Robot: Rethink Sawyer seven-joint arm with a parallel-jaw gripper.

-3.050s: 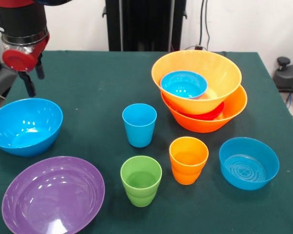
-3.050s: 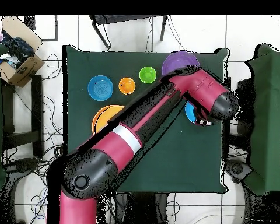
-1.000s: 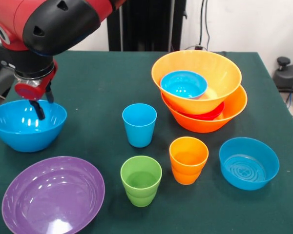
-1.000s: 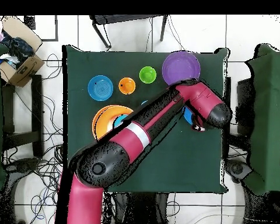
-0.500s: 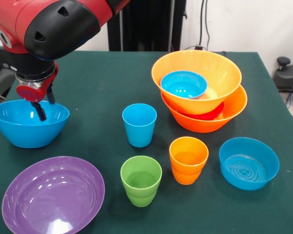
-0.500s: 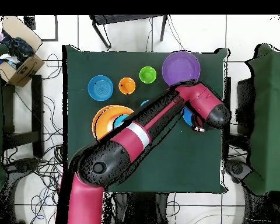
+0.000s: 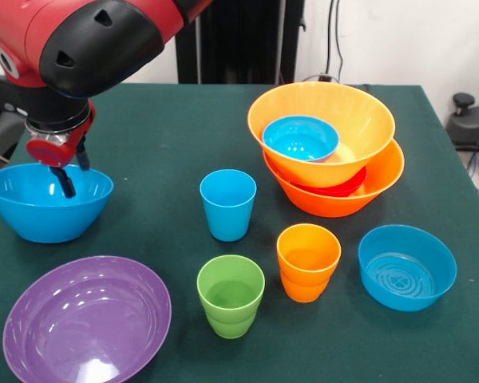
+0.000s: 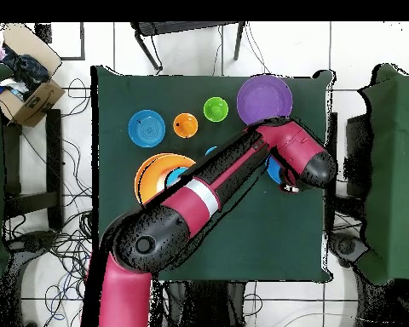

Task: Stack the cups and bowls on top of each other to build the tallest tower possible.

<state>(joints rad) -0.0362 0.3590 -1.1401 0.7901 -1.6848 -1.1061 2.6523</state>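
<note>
The end effector (image 7: 66, 177) hangs over the far rim of the large blue bowl (image 7: 48, 203) at the left of the tabletop (image 7: 168, 128). One dark finger (image 7: 66, 183) dips inside the bowl; whether it is pinching the wall or spread I cannot tell from here. The tower (image 7: 329, 155) sits well apart across the tabletop: two large orange bowls with a red one between them and a small blue bowl (image 7: 301, 137) in the top. To my eye the step is lifting that blue bowl. The grip should bite the rim squarely, one finger inside and one outside, and rise straight so the glossy wall does not slip, then pass clear above the blue cup (image 7: 227, 203).
</note>
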